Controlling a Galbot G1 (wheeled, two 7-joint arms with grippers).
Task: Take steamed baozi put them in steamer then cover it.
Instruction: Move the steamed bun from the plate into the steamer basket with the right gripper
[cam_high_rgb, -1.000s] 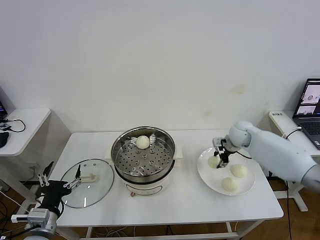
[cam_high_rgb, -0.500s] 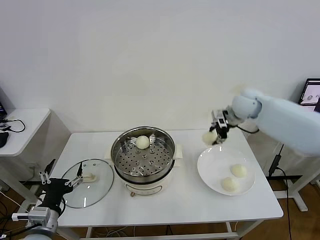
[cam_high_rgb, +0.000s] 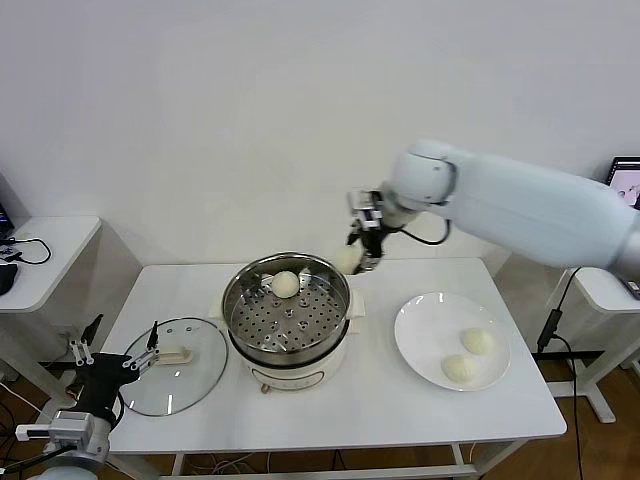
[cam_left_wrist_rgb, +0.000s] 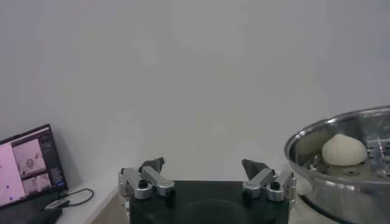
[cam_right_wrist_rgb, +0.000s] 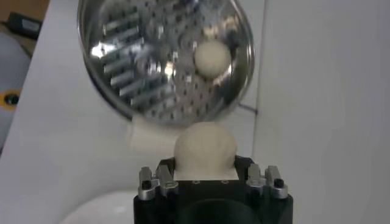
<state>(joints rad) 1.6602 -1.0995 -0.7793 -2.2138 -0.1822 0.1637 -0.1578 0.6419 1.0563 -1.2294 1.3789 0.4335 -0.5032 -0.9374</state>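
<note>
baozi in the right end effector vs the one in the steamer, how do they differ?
The held baozi hangs in the air, clamped in the right end effector, beside the steamer rim; the steamer baozi rests free on the perforated tray, near its back edge. One is gripped, the other untouched. Both are round, smooth and cream-white, similar in size.

Big white table (cam_high_rgb: 380, 400) is the anchor here. On its left part lies a round clear glass lid (cam_high_rgb: 172, 378) with a cream handle (cam_high_rgb: 173, 354), flat on the surface. A flat white plate (cam_high_rgb: 425, 335) sits on the table's right part. Off the table's left end there's a smaller white side table (cam_high_rgb: 55, 250) with black cables (cam_high_rgb: 22, 248) on it. Off the right end, a laptop (cam_high_rgb: 628, 182), screen lit.
</note>
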